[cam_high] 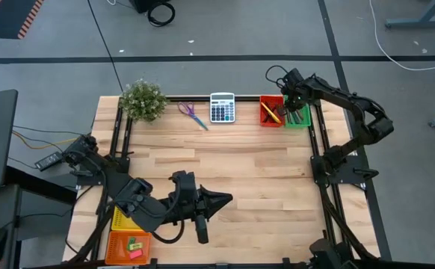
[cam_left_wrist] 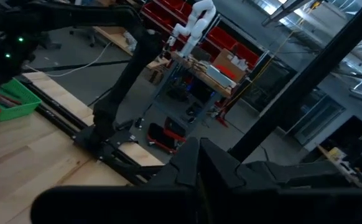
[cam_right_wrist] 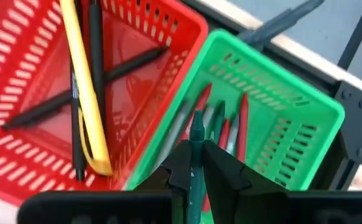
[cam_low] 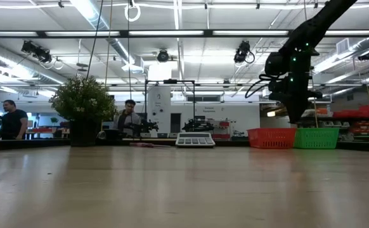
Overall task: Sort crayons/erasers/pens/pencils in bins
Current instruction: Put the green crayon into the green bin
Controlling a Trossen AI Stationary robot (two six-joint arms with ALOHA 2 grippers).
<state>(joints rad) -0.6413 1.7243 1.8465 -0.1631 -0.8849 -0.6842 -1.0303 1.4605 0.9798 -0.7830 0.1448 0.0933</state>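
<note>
My right gripper (cam_right_wrist: 197, 152) hangs over the green bin (cam_right_wrist: 274, 106) at the table's far right, shut on a dull green crayon (cam_right_wrist: 196, 127). Several red and grey crayons (cam_right_wrist: 231, 124) lie in that bin. Beside it, the red bin (cam_right_wrist: 168, 25) holds black pens (cam_right_wrist: 97, 50) and a yellow pen (cam_right_wrist: 81, 81). My left gripper (cam_high: 219, 199) hovers shut and empty over the near middle of the table. Green and pink erasers (cam_high: 134, 244) lie in the orange bin (cam_high: 114, 248). The pencils are hidden; my left arm covers most of the yellow bin (cam_high: 120, 219). My right gripper pinches the crayon's shaft (cam_right_wrist: 196, 142) between its two fingers. The fingers come steeply from above and lie along the crayon. Its pointed end sticks out past the fingertips, toward the inside of the green bin, lifted clear of the crayons below.
At the table's far edge stand a potted plant (cam_high: 143, 99), purple-handled scissors (cam_high: 193, 113) and a grey calculator (cam_high: 222, 107). The yellow and orange bins sit at the near left corner. Bare wood spans the table's middle (cam_high: 262, 172). People stand in the room beyond (cam_low: 129, 117).
</note>
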